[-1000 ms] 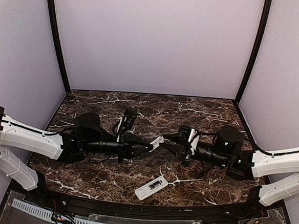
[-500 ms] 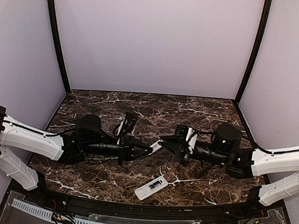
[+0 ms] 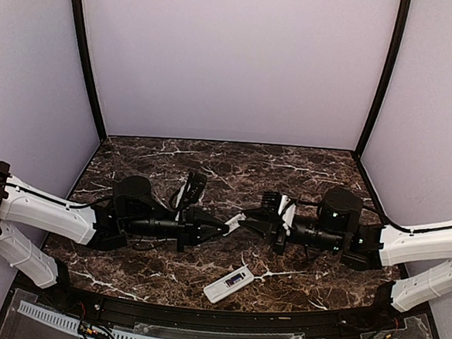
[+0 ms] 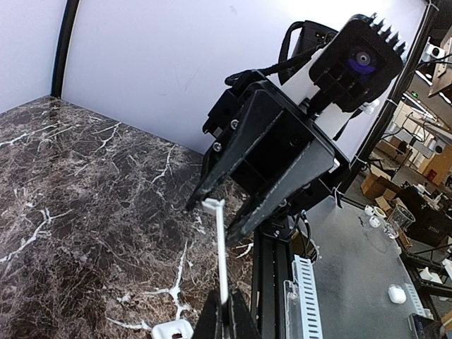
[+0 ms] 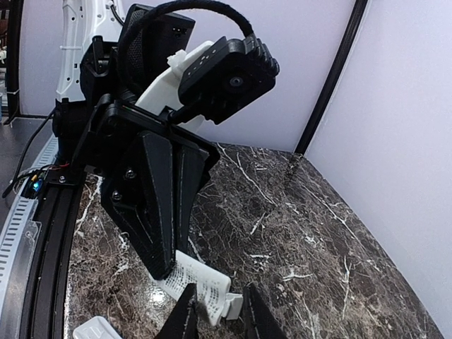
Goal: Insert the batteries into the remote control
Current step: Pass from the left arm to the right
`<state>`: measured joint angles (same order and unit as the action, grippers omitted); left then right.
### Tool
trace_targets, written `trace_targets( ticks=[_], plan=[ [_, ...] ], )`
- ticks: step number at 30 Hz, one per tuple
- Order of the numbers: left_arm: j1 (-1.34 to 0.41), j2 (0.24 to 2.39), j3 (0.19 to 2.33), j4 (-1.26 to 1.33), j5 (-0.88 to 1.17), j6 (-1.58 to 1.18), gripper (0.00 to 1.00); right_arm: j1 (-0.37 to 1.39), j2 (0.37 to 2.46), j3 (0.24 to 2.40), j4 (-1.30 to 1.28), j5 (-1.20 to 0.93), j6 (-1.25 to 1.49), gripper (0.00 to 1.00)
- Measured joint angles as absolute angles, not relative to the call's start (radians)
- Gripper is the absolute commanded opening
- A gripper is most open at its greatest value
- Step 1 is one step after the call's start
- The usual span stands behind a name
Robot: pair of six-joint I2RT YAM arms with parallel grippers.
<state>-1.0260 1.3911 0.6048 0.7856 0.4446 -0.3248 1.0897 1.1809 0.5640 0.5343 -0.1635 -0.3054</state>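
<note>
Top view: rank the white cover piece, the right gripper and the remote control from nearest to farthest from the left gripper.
1. white cover piece: clamped in the left gripper itself.
2. right gripper: just to the right, at the piece's far end.
3. remote control: lying apart, toward the near edge.

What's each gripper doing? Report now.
Left gripper: closed on the white cover.
Right gripper: open, fingers either side of that cover's end.
</note>
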Motion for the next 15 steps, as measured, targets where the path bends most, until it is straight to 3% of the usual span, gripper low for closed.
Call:
trace_targets(
  ticks=[8, 15],
  plan=[
    [-1.025, 1.391, 0.593, 0.789, 0.444, -0.312, 0.0, 1.082, 1.203, 0.588, 0.529, -0.199, -0.292, 0.1],
    [-1.024, 1.387, 0.571, 0.798, 0.441, -0.296, 0.0, 1.066, 1.211, 0.597, 0.511, -0.248, -0.274, 0.09]
  ],
)
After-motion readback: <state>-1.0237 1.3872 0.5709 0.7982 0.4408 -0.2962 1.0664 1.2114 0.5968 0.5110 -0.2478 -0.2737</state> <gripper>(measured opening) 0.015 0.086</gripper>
